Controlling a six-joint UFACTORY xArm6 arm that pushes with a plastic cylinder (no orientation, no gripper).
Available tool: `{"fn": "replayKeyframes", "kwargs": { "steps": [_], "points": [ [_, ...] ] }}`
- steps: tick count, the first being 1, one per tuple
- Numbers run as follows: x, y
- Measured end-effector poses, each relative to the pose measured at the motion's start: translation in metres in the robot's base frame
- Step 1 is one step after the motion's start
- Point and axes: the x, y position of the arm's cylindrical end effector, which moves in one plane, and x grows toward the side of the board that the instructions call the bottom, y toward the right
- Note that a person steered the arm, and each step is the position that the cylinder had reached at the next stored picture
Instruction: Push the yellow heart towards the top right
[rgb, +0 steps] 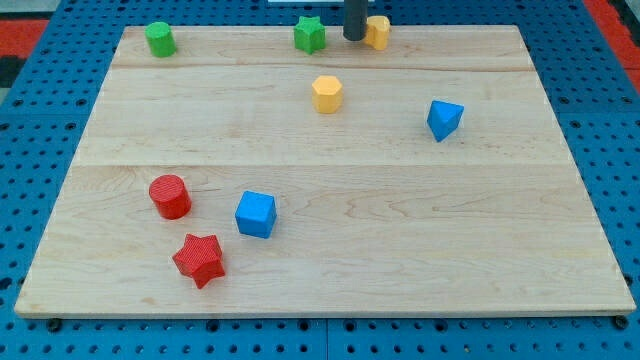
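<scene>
The arm is carrying no claw at all, so there is nothing to call wide, narrow or holding; it is ending in a dark rod, and my tip (354, 38) is sitting at the view's top edge of the desk (320, 270), pressing right against the left side of the yellow heart (377, 31). That placement is making sense for the job: with the tip on the heart's left flank, any push is going to drive the block toward the view's right, along the top edge, which is where the top right corner is lying. The heart is already standing high on the board, so I judge that most of the remaining travel is sideways rather than upward. Just to the left of the tip, the green star (310, 34) is resting close by but apart from the rod, out of the pushing line. Below the tip, a yellow hexagon block (327, 94) is sitting well clear, and further right a blue pointed block (444, 119) is lying near the middle band. Far off at the top left, a green round block (160, 39) is keeping to its corner. Down toward the view's bottom left, a red cylinder (170, 196), a blue cube (255, 214) and a red star (199, 260) are clustering together, well away from the work.
</scene>
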Motion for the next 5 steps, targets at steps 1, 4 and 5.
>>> {"fn": "replayKeyframes", "kwargs": {
  "steps": [1,4,5],
  "points": [
    [-0.010,0.008],
    [-0.010,0.043],
    [-0.011,0.060]
  ]
}}
